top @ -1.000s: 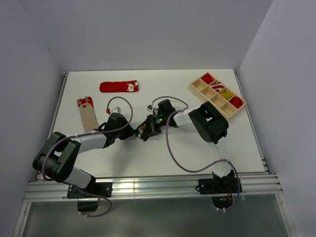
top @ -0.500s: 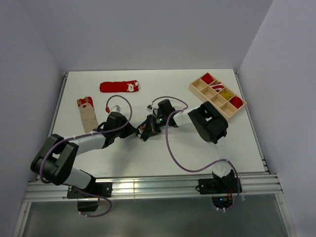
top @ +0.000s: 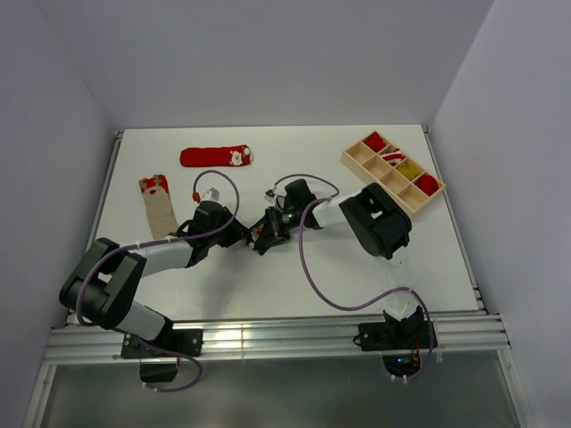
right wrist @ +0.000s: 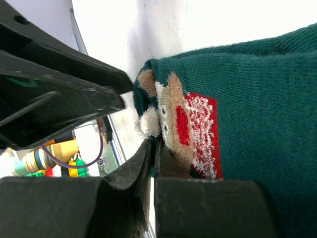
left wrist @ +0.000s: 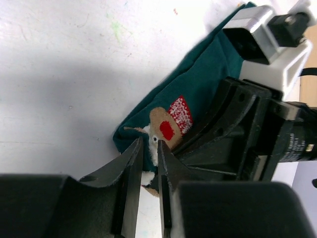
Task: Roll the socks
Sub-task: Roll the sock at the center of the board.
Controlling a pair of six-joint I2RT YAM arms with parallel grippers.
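Since a second ago the left gripper [left wrist: 150, 146] has crept slightly closer to the right gripper [right wrist: 154, 148] near the middle of the desk [top: 357, 267]; nothing else on the desk has shifted. Left jaws stand narrowly apart, still closing, just short of the little figure [left wrist: 166, 126] at the cuff of the dark green sock [left wrist: 203, 84]; the slit between the fingers [left wrist: 130, 168] is empty. Right jaws are pressed together, their tips at the cuff's edge just beside the same figure; whether any cloth is caught between them I cannot tell. Both grippers meet nose to nose over this sock, which lies flat near the middle of the desk, its cuff toward the left gripper, the rest running away under the right gripper's body. Further out, a red sock [top: 217, 157] lies along the far edge, left of middle, with a figure at its right end; a beige sock [top: 161, 209] with a red cuff lies near the left edge, cuff toward the far edge, well apart from both grippers. A wooden tray [top: 359, 162] sits askew toward the far right corner; one row of its compartments holds red, red-and-white, yellow and red bundles. A purple cable [top: 308, 267] loops from the right arm across the desk toward the near edge.
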